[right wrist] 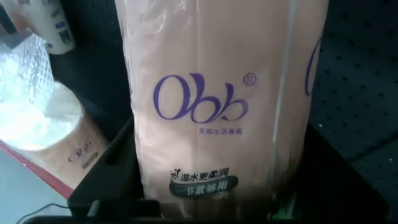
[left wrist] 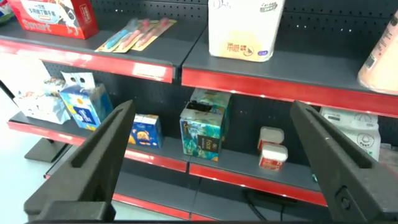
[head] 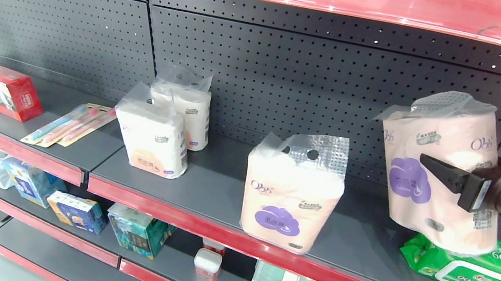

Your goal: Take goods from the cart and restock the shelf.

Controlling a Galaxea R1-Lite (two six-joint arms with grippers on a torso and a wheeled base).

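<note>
A pink toilet-paper pack (head: 443, 142) is held tilted at the right end of the dark shelf board (head: 213, 180), with my right gripper (head: 438, 174) shut on its sides. Its lower end meets a green wet-wipes pack (head: 478, 270). In the right wrist view the pink pack (right wrist: 217, 93) stands between the two dark fingers (right wrist: 106, 186). A matching pink pack (head: 292, 193) stands at the shelf's front middle. My left gripper (left wrist: 211, 168) hangs open and holds nothing, lower down, facing the lower shelves.
Two white roll packs (head: 154, 137) (head: 190, 105) stand left of centre, with toothbrushes (head: 72, 123) and a red box (head: 2, 89) farther left. Bare board lies between the packs. The lower shelves carry a teal box (left wrist: 204, 127) and small blue boxes (left wrist: 146, 130).
</note>
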